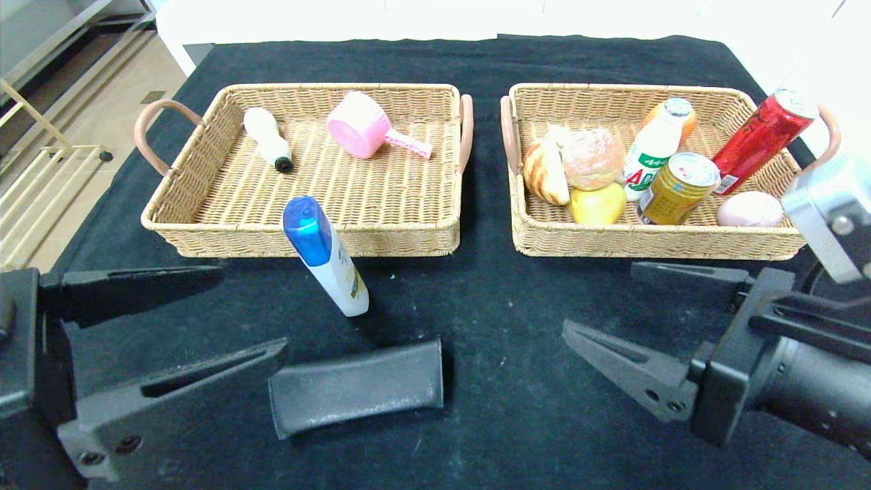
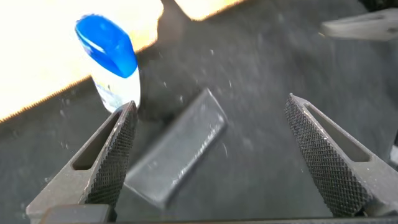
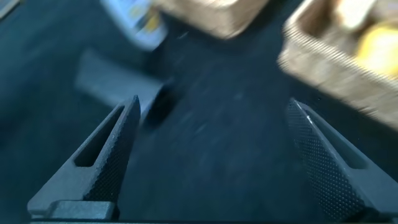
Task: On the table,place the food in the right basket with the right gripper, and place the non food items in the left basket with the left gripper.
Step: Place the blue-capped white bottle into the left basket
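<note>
A black cloth (image 1: 476,422) covered the table, with pale floor off to the left. Two wicker baskets sat side by side at the far part. The left basket (image 1: 204,231) held a white bottle (image 1: 269,140) and a pink cup (image 1: 360,126). The right basket (image 1: 680,241) held bread (image 1: 590,158), a yellow fruit (image 1: 599,204), a white drink bottle (image 1: 653,153), a gold can (image 1: 677,188), a red can (image 1: 762,136) and a pink soap-like lump (image 1: 750,209).

Just near of the left basket stood a blue-capped bottle (image 1: 326,255), tilted. Nearer still lay a dark grey tube (image 1: 357,388), flat on the cloth.

The left gripper (image 1: 235,309) hung low at the near left, its fingers spread wide and holding nothing, the tube just beside it. The right gripper (image 1: 602,303) hung at the near right, fingers also spread wide and empty.
</note>
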Tool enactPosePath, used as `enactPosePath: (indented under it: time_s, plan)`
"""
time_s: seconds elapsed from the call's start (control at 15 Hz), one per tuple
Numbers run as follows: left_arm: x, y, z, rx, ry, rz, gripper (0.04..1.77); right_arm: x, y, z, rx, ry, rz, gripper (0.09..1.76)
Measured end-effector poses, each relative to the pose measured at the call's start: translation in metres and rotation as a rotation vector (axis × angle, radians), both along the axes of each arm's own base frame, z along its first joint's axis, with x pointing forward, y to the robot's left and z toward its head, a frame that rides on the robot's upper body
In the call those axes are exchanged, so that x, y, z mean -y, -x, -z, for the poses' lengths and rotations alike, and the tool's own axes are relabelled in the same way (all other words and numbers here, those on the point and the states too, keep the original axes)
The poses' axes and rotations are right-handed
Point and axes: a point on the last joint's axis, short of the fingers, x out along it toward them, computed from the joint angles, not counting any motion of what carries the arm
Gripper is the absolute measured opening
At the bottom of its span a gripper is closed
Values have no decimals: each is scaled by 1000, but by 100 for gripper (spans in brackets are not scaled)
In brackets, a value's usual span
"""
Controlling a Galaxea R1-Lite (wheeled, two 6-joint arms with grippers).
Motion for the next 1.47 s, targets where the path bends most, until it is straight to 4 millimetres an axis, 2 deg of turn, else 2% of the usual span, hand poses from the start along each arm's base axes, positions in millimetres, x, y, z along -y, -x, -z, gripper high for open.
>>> enactPosePath:
  time_s: [0.2, 0.47, 0.73, 1.0, 1.2, 1.47]
  plan:
    - [-1, 5, -7, 34, -8, -70, 172, 8, 11, 12, -14, 24, -104, 170]
    - [-7, 13, -26, 26, -29, -101, 172, 14, 16, 23, -12, 24, -111, 170]
    - [-15, 17, -35, -52, -81, -162, 172, 18, 18, 28, 19, -18, -102, 170]
    - [-4, 2, -33, -95, -116, -217, 172, 19, 17, 32, 9, -12, -95, 170]
    - [10, -9, -20, -143, -157, -243, 172, 20, 14, 34, 2, -10, -79, 170]
    - [34, -22, -4, -186, -92, -290, 172, 21, 13, 33, 4, -13, -71, 170]
